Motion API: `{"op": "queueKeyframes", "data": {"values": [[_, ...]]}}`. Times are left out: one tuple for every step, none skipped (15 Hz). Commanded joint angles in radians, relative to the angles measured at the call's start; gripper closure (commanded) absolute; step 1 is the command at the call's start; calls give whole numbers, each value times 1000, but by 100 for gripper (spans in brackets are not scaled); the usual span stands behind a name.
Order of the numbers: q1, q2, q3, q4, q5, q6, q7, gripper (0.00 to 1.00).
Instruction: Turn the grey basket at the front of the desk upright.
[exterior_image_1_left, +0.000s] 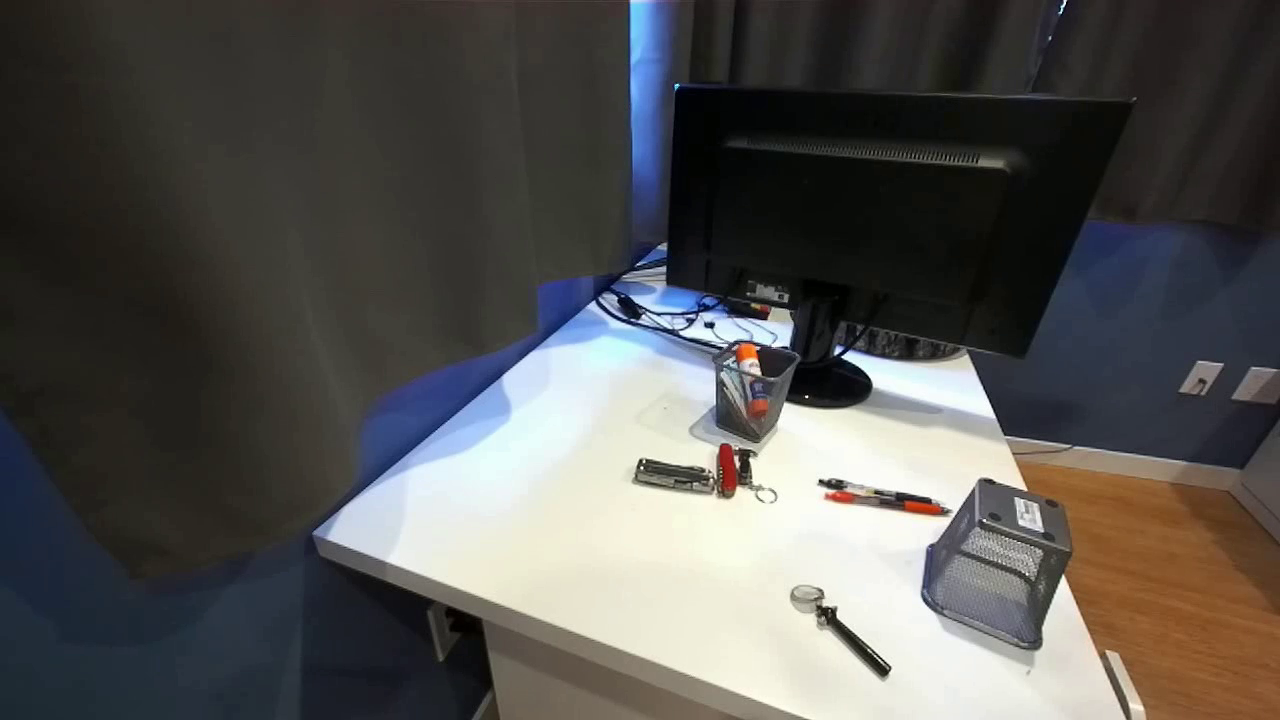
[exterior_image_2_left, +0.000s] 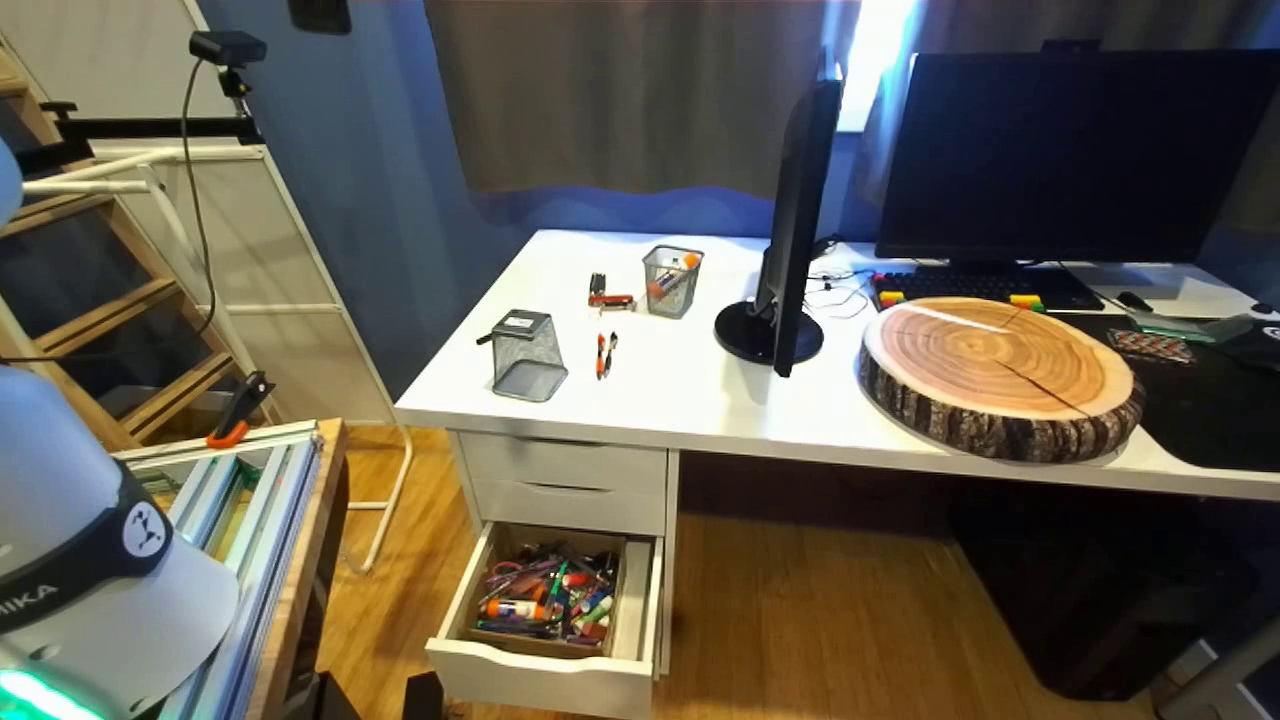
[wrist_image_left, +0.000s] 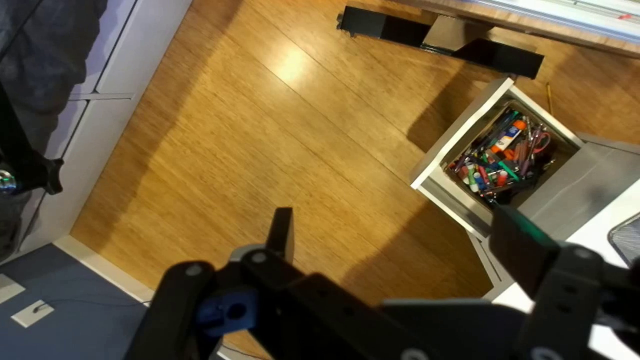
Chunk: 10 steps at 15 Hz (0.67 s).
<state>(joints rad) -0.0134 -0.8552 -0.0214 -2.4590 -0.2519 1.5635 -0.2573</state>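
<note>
The grey mesh basket (exterior_image_1_left: 998, 565) stands upside down near a corner of the white desk (exterior_image_1_left: 640, 560), its closed base with a label facing up. It shows the same way in an exterior view (exterior_image_2_left: 527, 355), with its wide rim down on the desk. In the wrist view a bit of the basket's mesh (wrist_image_left: 626, 237) shows at the right edge, the rest cut off. My gripper (wrist_image_left: 400, 227) is open and empty in the wrist view, its fingers wide apart above the wooden floor, to the side of the desk and away from the basket. I cannot make it out in the exterior views.
An upright mesh cup (exterior_image_1_left: 755, 400) holds a glue stick. A magnifying glass (exterior_image_1_left: 845, 630), two pens (exterior_image_1_left: 885, 497) and pocket tools (exterior_image_1_left: 700, 475) lie near the basket. A monitor (exterior_image_1_left: 890, 210) and a wood slab (exterior_image_2_left: 1000, 370) stand beyond. A filled drawer (exterior_image_2_left: 545, 680) sticks out below the desk.
</note>
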Motion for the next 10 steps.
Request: {"op": "queueKeyframes", "data": {"values": [[85, 52, 2, 8, 100, -11, 33, 0], [105, 68, 4, 11, 149, -10, 44, 0], [131, 95, 12, 16, 223, -13, 64, 0], [148, 117, 20, 17, 281, -7, 81, 0], [170, 144, 35, 13, 341, 7, 98, 0], [187, 165, 48, 5, 390, 27, 107, 0], [198, 201, 74, 6, 439, 39, 141, 0], [210, 230, 90, 5, 479, 54, 150, 0], [216, 275, 120, 6, 514, 69, 191, 0], [219, 308, 145, 6, 540, 85, 224, 0]]}}
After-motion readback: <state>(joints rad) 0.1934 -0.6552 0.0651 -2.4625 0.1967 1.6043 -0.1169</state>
